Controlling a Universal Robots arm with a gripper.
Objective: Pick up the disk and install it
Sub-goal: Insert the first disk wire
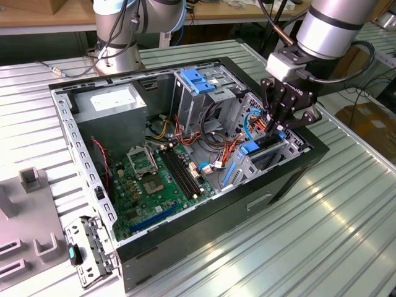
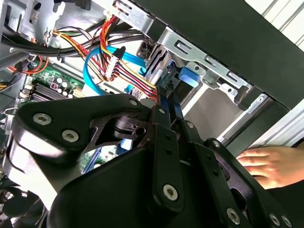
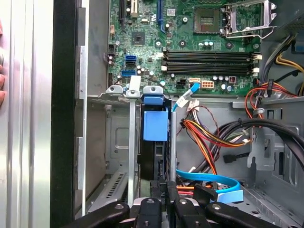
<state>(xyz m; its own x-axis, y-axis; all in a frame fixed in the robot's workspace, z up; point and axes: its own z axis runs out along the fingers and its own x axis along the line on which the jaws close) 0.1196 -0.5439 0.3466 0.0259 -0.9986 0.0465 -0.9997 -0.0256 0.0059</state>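
The arm is working at the front end of the open computer case [image 1: 185, 247]. The gripper [image 1: 279, 127] is reaching down into the metal rack [image 3: 130, 142] there. In both wrist views its two fingers [image 2: 164, 123] are sitting pressed close together with almost no gap. Their tips are meeting the near end of the disk [image 3: 155, 126]. I cannot tell if they are pinching it or only pushing on it.

The disk is standing on its edge inside a slot of the rack, with its blue plastic part showing between the metal walls. It is looking mostly in, so I think the picking-up step is done and the putting-in step is going on, near its end.

Red, yellow and orange wires [image 3: 213, 137] and a flat blue cable [image 3: 209, 178] are lying just beside the slot. A person's hand [image 2: 266, 164] is resting on the table [image 1: 309, 247] outside the case.

Any more pushing is going to need a straight, gentle press along the slot. Tilting could jam the disk against the rack walls, and the gripper needs to be keeping off the wires.
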